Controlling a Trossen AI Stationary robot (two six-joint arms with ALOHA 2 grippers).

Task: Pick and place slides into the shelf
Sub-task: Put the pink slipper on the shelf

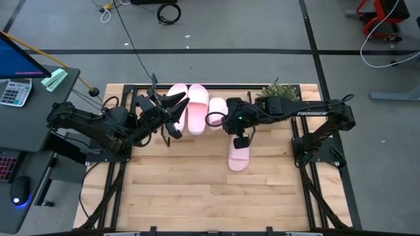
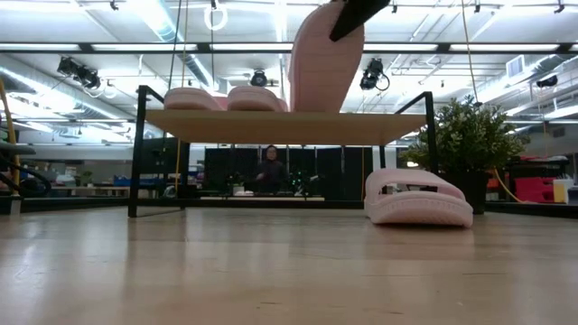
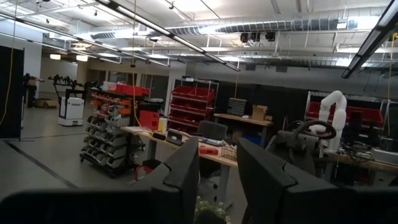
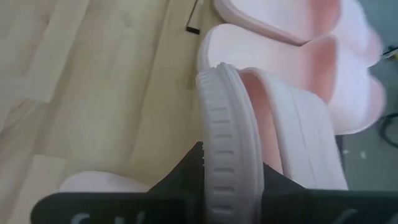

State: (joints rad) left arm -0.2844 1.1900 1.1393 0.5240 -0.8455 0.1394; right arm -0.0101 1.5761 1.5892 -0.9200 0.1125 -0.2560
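Above the shelf, the right gripper holds the third slide clamped on edge, beside two slides already placed. A fourth slide waits on the table. Nearby, the left gripper stands half-open, empty.

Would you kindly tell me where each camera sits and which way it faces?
High: overhead, straight down; both arms, shelf, loose slide.
Low: table height, level across; shelf, that slide, the held slide hanging above.
Left wrist: behind the left claw, facing the room.
Right wrist: behind the right claw, which grips the held slide.
High and low share shelf and loose slide.
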